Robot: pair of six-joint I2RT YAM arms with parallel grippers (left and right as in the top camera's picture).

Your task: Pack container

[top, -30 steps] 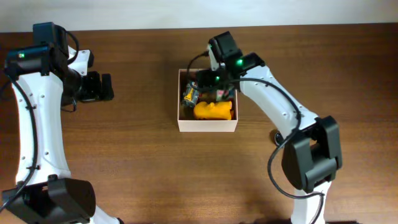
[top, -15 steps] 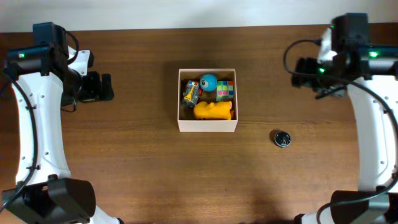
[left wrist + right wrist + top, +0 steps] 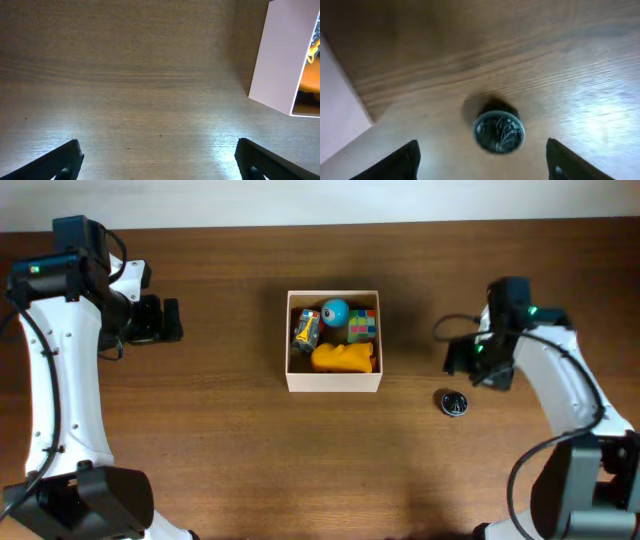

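The container (image 3: 334,383), a square white box with a tan inside, sits mid-table and holds a yellow toy (image 3: 343,358), a blue ball (image 3: 336,311), a coloured cube (image 3: 362,324) and a small yellow-grey toy (image 3: 306,331). Its white wall shows in the left wrist view (image 3: 280,55) and in the right wrist view (image 3: 337,100). A small dark round object (image 3: 454,402) lies on the table right of it. My right gripper (image 3: 478,364) is open just above it; the object (image 3: 498,131) lies below the fingers (image 3: 482,167). My left gripper (image 3: 170,320) is open and empty at far left (image 3: 159,165).
The wooden table (image 3: 230,450) spans the view, with its far edge along the top.
My right arm left the container, swung to the far right, then came down over the dark object. The left arm has not moved.
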